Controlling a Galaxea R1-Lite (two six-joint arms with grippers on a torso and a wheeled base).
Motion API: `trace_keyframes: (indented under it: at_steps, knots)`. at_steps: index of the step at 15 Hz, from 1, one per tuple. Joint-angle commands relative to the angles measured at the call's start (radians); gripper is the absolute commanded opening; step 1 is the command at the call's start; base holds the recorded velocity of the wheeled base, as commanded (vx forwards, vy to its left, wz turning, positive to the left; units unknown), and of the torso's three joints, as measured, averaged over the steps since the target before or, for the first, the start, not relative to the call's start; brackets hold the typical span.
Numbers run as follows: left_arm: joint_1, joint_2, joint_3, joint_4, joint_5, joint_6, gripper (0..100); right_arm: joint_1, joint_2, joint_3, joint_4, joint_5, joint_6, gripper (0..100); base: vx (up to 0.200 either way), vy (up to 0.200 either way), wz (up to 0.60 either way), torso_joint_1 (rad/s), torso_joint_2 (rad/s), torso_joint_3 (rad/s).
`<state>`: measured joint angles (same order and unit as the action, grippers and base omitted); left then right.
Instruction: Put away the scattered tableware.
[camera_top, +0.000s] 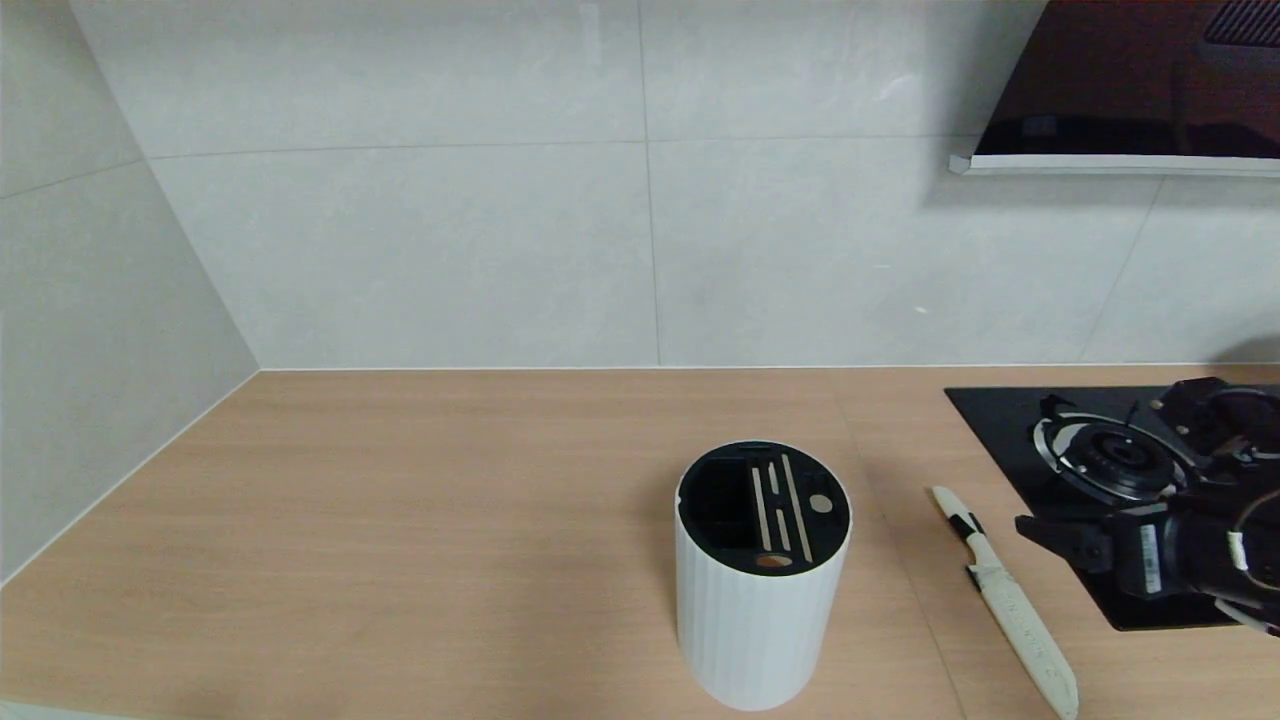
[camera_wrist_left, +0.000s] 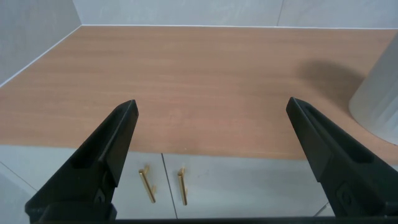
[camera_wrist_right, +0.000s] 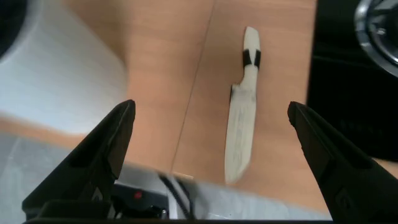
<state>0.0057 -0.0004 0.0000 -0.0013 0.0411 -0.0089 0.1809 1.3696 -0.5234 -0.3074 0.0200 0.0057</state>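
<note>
A cream knife (camera_top: 1003, 590) with a black band on its handle lies flat on the wooden counter (camera_top: 450, 520), just left of the stove. In the right wrist view the knife (camera_wrist_right: 244, 112) shows between the spread fingers of my right gripper (camera_wrist_right: 211, 111). That right gripper (camera_top: 1085, 490) hangs open above the stove's near left corner, right of the knife and apart from it. A white ribbed holder (camera_top: 760, 600) with a black slotted top stands left of the knife. My left gripper (camera_wrist_left: 211, 107) is open and holds nothing, above the counter's front edge, left of the holder (camera_wrist_left: 380, 93).
A black gas stove (camera_top: 1080, 440) with a burner fills the counter's right end, and a range hood (camera_top: 1120, 90) hangs above it. Tiled walls close the back and left. Bare counter stretches left of the holder. Cabinet doors with gold handles (camera_wrist_left: 182, 185) sit below the front edge.
</note>
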Motion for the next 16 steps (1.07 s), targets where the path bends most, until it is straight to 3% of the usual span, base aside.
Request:
trace_keyframes:
  at_steps: [1,10,16]
  knots:
    - [0.0,0.0,0.0,0.0,0.0,0.0,100,0.005,0.244,-0.009,-0.101,-0.02,-0.003,100,0.0,0.0,0.0,0.0,0.0,0.0]
    - [0.0,0.0,0.0,-0.002,0.0,0.0,100,-0.058,0.574,0.003,-0.314,-0.086,-0.013,100,0.0,0.0,0.0,0.0,0.0,0.0]
    - [0.0,0.0,0.0,-0.002,0.002,0.0,100,-0.083,0.681,0.006,-0.403,-0.098,-0.018,100,0.0,0.0,0.0,0.0,0.0,0.0]
